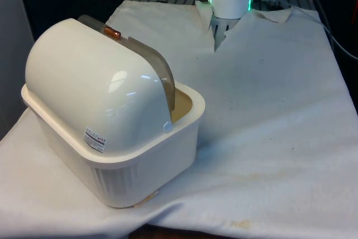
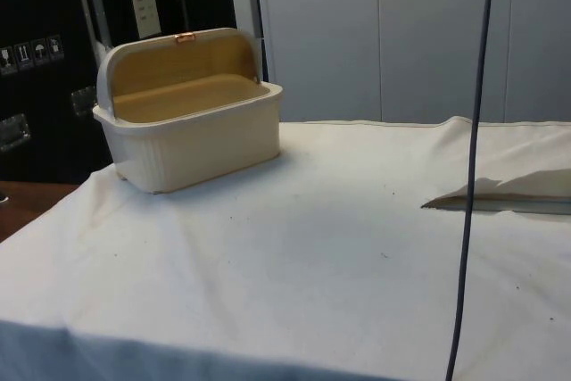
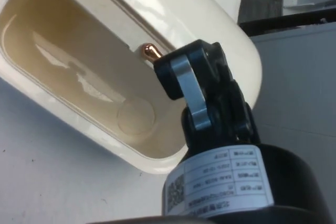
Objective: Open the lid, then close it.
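At the front view's left on the white-clothed worktop (image 1: 268, 110), cream plastic bread box (image 1: 145, 160), smoky curved lid (image 1: 161, 74) rolled open. Up above and away from its small copper knob (image 3: 149, 52), black end effector (image 3: 181, 77), open or closed impossible to tell. Could slip off that rounded knob while closing, or drag the light box across the cloth.

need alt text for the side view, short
A cream bread box stands at the far left of a table under a white cloth, its rolling lid pushed back so the bare tan inside shows. A small copper knob sits on the lid's top edge. A dark cable hangs down the right side of the picture.
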Available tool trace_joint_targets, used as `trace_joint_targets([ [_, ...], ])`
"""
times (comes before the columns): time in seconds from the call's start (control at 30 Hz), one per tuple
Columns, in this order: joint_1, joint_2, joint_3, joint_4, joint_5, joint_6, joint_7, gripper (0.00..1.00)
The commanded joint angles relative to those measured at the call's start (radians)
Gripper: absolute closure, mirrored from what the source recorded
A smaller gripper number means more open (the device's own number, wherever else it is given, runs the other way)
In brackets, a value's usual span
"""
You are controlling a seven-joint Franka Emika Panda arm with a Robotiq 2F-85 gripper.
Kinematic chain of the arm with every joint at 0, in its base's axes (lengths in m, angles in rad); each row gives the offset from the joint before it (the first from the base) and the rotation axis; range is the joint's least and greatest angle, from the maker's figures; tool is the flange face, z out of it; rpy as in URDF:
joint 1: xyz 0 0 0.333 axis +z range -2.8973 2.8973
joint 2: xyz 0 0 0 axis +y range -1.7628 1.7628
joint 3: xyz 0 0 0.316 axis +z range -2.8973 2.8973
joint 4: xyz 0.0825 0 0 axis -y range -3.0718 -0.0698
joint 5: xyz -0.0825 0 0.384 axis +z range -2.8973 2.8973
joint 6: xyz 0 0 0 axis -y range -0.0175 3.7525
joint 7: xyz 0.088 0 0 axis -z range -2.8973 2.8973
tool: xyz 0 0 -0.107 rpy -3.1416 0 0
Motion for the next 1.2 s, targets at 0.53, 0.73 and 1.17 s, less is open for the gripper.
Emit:
trace_joint_targets([
  [0.53, -0.010, -0.031, 0.043, 0.001, 0.039, -0.093, -0.128, 1.00],
  [0.73, -0.010, -0.029, 0.059, 0.016, 0.088, -0.134, -0.186, 1.00],
  [1.17, -0.012, 0.007, 0.085, 0.080, 0.231, -0.221, -0.292, 1.00],
])
